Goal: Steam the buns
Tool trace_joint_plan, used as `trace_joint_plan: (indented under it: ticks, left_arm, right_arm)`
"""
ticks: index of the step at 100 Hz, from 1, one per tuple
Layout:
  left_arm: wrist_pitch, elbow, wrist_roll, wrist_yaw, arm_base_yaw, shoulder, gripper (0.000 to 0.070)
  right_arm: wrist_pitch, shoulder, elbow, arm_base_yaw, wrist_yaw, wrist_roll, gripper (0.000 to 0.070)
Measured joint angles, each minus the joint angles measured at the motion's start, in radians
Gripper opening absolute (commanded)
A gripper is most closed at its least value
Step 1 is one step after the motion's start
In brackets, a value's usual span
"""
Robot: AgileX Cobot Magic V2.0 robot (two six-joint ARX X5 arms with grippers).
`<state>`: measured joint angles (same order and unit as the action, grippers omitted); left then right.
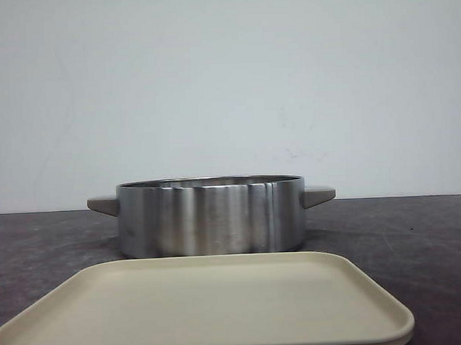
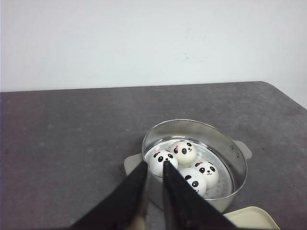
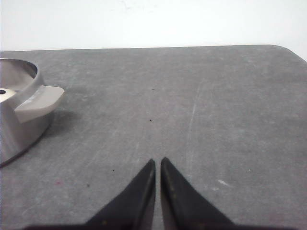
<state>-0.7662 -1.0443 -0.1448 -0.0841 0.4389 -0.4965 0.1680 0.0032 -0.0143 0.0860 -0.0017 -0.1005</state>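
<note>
We see even, soft, fairly bright light in all three views, and the pale wall [image 1: 227,82] washes out near white. The steel pot [image 1: 211,216] shows vertical bands of glare in the middle of the front view, with a faint shadow on the dark desk [image 1: 415,242] beside it. The cream tray [image 1: 205,306] at lower centre looks soft. The jaws read flat black, slightly blurred.
</note>
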Motion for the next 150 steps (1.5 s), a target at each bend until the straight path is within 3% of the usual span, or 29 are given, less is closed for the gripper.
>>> trace_joint_plan:
  ticks: [22,39,61,76,85,111,135,150]
  left_arm:
    - [-0.004,0.0,0.001,0.0,-0.009,0.002,0.0018]
    - [0.026,0.043,0.047,0.001,-0.098,0.066,0.0022]
    - [0.372,0.408,0.108,0.001,-0.232,0.258,0.0023]
    - [0.616,0.694,0.088,0.009,-0.317,0.379,0.0022]
    - [0.693,0.815,0.047,0.01,-0.363,0.414,0.0023]
    - [0.696,0.981,-0.028,0.011,-0.418,0.447,0.0023]
    - [0.699,1.012,-0.025,0.011,-0.429,0.492,0.0023]
    - [0.635,1.012,0.008,0.011,-0.439,0.493,0.0023]
  right_arm:
    - [0.0,0.0,0.0,0.0,0.0,0.0,0.0012]
    - [0.0,0.0,0.0,0.0,0.0,0.0,0.0012]
    - [0.0,0.0,0.0,0.0,0.001,0.0,0.0012]
    - [0.0,0.0,0.0,0.0,0.001,0.0,0.0012]
    - [0.0,0.0,0.0,0.0,0.001,0.0,0.0012]
    - [0.0,0.0,0.0,0.0,0.001,0.0,0.0012]
    - [0.0,0.0,0.0,0.0,0.001,0.0,0.0012]
    - [0.0,0.0,0.0,0.0,0.001,0.0,0.0012]
